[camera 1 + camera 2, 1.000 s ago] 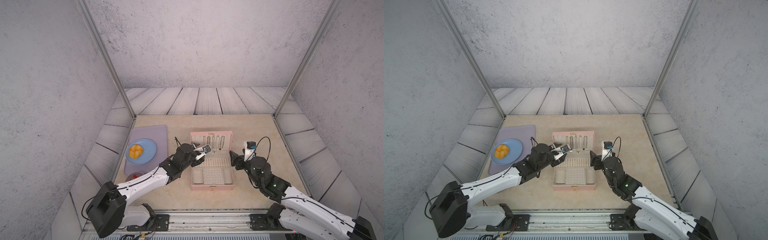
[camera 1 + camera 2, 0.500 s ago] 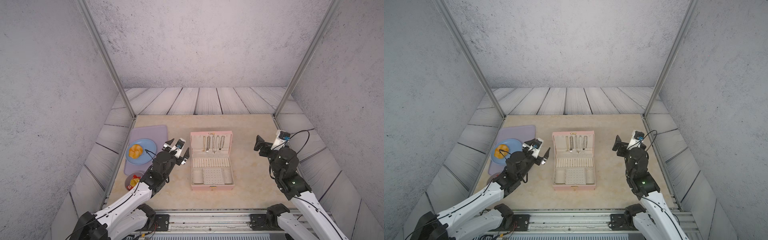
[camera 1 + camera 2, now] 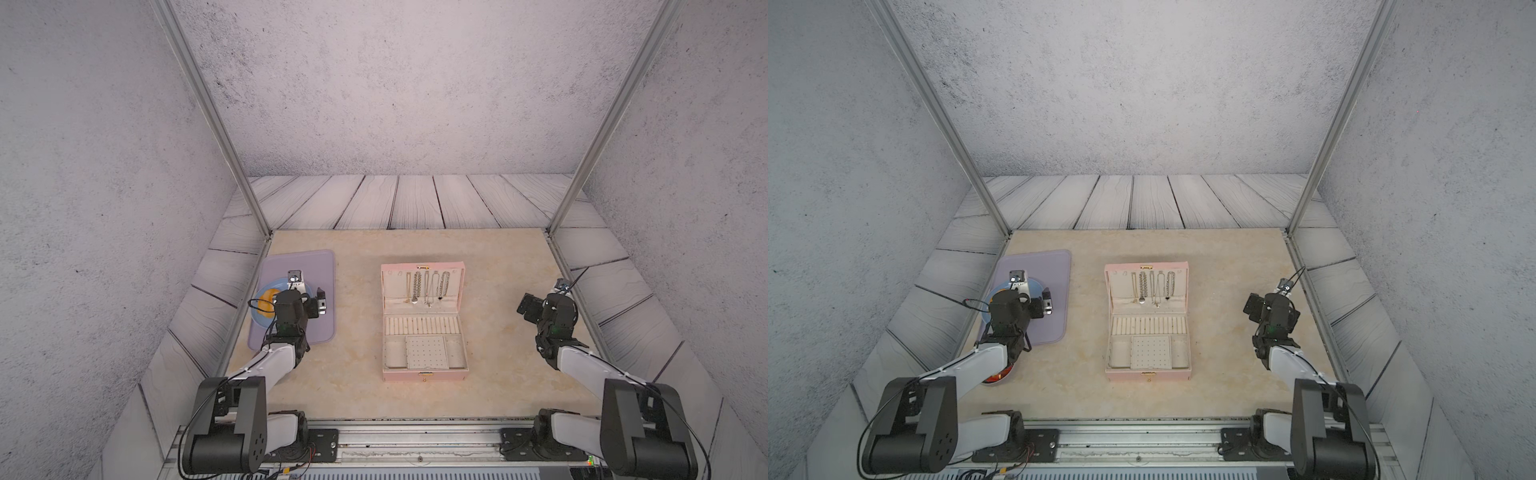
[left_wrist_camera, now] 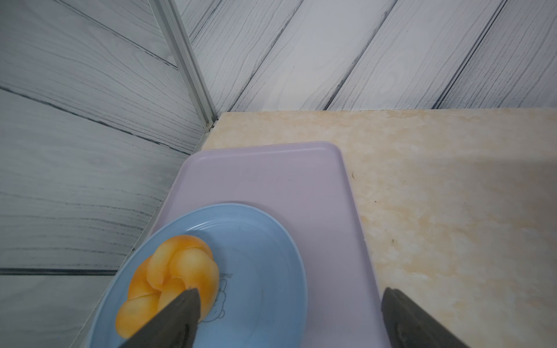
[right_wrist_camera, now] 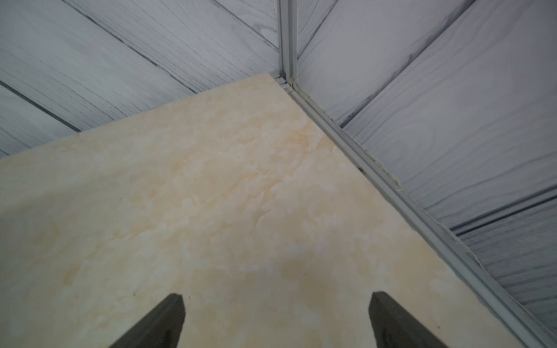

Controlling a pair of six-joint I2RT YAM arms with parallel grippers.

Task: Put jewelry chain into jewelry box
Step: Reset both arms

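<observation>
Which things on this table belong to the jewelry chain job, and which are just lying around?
Job: jewelry box, open; jewelry chains hanging in its lid.
Lying about: lilac tray; blue plate on it; orange pastry on the plate.

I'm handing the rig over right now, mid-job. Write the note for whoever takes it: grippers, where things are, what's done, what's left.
Left gripper: open, empty, above the blue plate and lilac tray.
Right gripper: open, empty, above bare table near the right wall.
Jewelry box: open, mid-table, touched by neither arm; several chains hang in its lid.
Done: apparently the placing; no loose chain in view.
Left: probably only a check.
</observation>
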